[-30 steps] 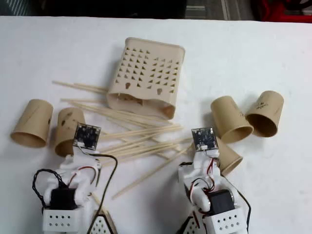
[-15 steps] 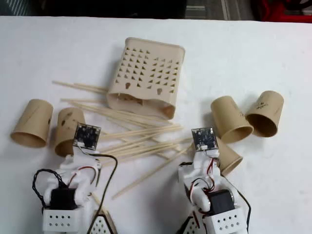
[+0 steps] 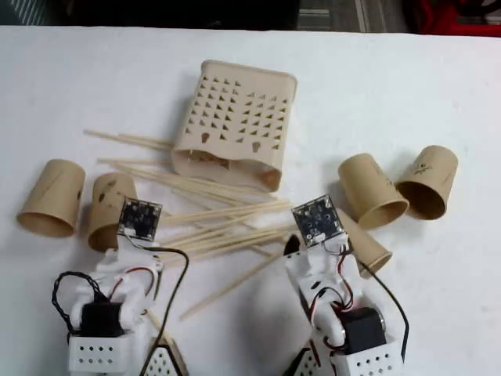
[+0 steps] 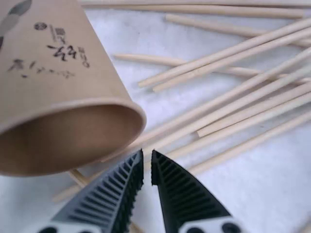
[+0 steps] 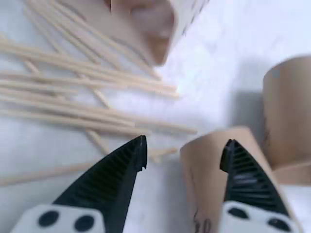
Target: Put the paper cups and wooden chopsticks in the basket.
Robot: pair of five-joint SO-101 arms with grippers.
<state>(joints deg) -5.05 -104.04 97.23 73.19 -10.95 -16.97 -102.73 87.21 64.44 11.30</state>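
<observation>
High view: basket point(image 3: 235, 125) lies on its side on the white table point(image 3: 391, 78), open end toward my arms. The chopsticks point(image 3: 211, 223) are loose, fanned from the basket mouth down between the left arm point(image 3: 106, 301) and the right arm point(image 3: 337, 305). All cups are on their sides. The far-left cup point(image 3: 52, 198) and left cup point(image 3: 109, 205) sit beside each other, and the left cup is right at my left wrist. The middle-right cup point(image 3: 372, 190) and far-right cup point(image 3: 427, 182) sit side by side, well right of the basket. The near-right cup point(image 3: 366, 244) lies against my right wrist. Nothing is in the basket that I can see.

Left wrist view: left gripper point(image 4: 146, 159) has its jaws together with a thin slit between them, holding nothing. The left cup point(image 4: 58, 97) has its mouth facing me, rim just beside the tips, not touching. Chopsticks point(image 4: 233, 97) cross the table just past the tips, and one runs under the cup rim.

Right wrist view: right gripper point(image 5: 185, 143) has its jaws wide apart and is not clamped. The near-right cup point(image 5: 204, 179) is partly in the gap. One finger sits over it and the other is off to its side above bare table. I can't tell if there's contact. The middle-right cup point(image 5: 289, 111) is just beyond. Chopsticks point(image 5: 73, 97) are spread ahead, and a corner of the basket point(image 5: 155, 19) is past them.
</observation>
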